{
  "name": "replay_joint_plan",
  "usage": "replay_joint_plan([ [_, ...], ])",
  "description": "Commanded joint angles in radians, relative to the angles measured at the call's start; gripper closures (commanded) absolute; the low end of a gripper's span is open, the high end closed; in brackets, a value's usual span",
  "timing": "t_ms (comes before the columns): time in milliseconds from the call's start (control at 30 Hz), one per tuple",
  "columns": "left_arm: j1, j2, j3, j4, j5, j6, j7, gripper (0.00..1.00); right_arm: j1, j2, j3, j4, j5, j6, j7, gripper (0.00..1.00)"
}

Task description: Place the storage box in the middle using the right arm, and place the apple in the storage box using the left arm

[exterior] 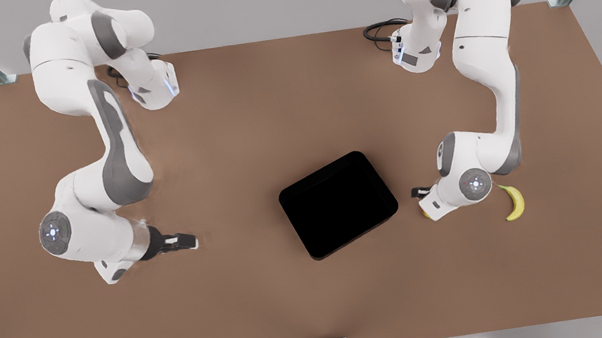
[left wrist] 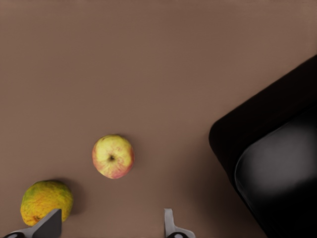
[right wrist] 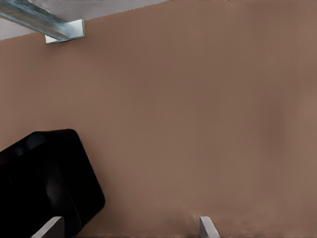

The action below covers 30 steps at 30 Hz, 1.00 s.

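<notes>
Storage box point(exterior: 339, 204) mid-table. Left gripper point(left wrist: 111, 225) spread wide, empty, over apple point(left wrist: 113, 156). Right gripper point(right wrist: 131, 229) wide, empty, beside box.

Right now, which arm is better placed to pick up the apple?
The left arm. In its wrist view the apple lies on the table just ahead of the open left gripper, beside the storage box. The right gripper, also open, faces bare table by the box.

soft, even overhead light; faint shadows under the fruit; storage box point(exterior: 339, 204) interior perhaps too dark to read.
</notes>
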Motion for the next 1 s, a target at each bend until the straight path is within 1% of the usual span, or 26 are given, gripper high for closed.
replay_joint_plan([
  [0, -0.005, 0.008, 0.0, -0.02, 0.0, 0.172, -0.042, 0.0, -0.133, -0.105, 0.005, -0.004, -0.138, -0.451, 0.017, 0.0],
  [67, -0.018, 0.026, 0.0, -0.025, 0.0, 0.174, -0.039, 0.0, -0.136, -0.341, 0.003, -0.073, -0.273, -0.468, -0.079, 0.0],
  [100, -0.018, 0.034, 0.0, -0.026, 0.0, 0.172, -0.039, 0.0, -0.129, -0.392, 0.002, -0.075, -0.279, -0.508, -0.078, 0.0],
  [133, -0.018, 0.043, 0.0, -0.026, 0.0, 0.174, -0.041, 0.0, -0.113, -0.479, 0.002, -0.082, -0.312, -0.541, -0.078, 0.0],
  [167, -0.018, 0.048, 0.001, -0.025, 0.005, 0.175, -0.038, 0.0, -0.113, -0.544, 0.002, -0.11, -0.313, -0.54, -0.076, 0.0],
  [367, -0.01, 0.063, 0.015, -0.025, 0.008, 0.164, -0.041, 0.0, -0.081, -0.522, 0.002, -0.107, -0.322, -0.543, -0.076, 0.0],
  [567, -0.004, 0.126, 0.015, -0.022, 0.008, 0.247, -0.044, 0.0, -0.078, -0.519, 0.002, -0.108, -0.321, -0.543, -0.078, 0.0],
  [967, 0.002, 0.145, 0.015, -0.02, 0.008, 0.279, -0.036, 0.0, -0.061, -0.507, 0.0, -0.104, -0.322, -0.548, -0.076, 0.0],
])
